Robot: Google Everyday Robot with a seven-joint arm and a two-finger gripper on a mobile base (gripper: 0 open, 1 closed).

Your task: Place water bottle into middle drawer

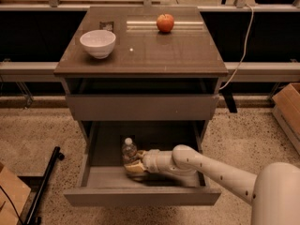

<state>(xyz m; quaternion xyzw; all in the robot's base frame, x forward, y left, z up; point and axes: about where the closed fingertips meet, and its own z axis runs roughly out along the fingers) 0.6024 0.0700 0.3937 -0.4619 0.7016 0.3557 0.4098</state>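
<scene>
The water bottle [129,151] stands upright inside the pulled-out middle drawer [140,196], towards its left side; its white cap and clear body show. My gripper [133,167] reaches into the drawer from the right on a white arm and sits at the bottle's lower part, which it hides. The uppermost drawer front [140,108] above is pushed in.
A white bowl [98,43] and a red apple [165,23] sit on the cabinet top [187,55]. A cardboard box [287,109] stands on the floor at the right, another at the lower left [9,198]. A black bar [44,184] lies left of the cabinet.
</scene>
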